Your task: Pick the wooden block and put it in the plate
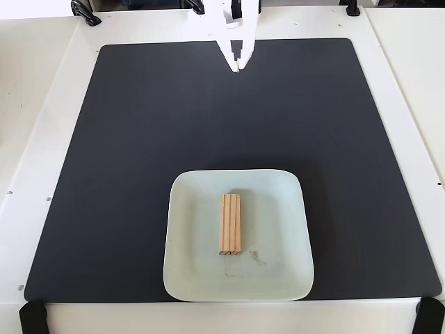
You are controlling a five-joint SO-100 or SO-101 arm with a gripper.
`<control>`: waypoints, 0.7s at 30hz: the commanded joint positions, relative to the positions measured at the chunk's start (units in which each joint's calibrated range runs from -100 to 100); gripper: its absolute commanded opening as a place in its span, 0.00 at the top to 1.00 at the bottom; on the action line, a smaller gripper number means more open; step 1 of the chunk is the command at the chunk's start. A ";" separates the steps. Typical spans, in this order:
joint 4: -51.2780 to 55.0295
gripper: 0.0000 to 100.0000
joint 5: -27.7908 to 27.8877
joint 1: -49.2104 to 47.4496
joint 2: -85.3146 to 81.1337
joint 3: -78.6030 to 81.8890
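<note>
The wooden block (230, 224) is a small light-tan striped block. It lies flat in the middle of the pale mint-green square plate (281, 209), its long side running front to back. The plate sits on the black mat, near the front and a little right of centre. My white gripper (237, 67) hangs at the top centre of the fixed view, far behind the plate. Its fingertips point down and meet at a point, with nothing between them.
A black mat (139, 153) covers most of the white table (42, 104). Black clamps (85, 12) sit at the table's back edge and black straps (33, 318) at the front corners.
</note>
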 commanded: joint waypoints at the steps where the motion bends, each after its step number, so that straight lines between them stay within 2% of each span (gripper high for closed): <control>1: 14.93 0.99 -0.14 0.44 -3.32 0.34; 9: 32.17 0.99 -0.20 1.11 -3.07 0.34; 21: 32.61 0.99 -0.25 0.78 -2.64 0.34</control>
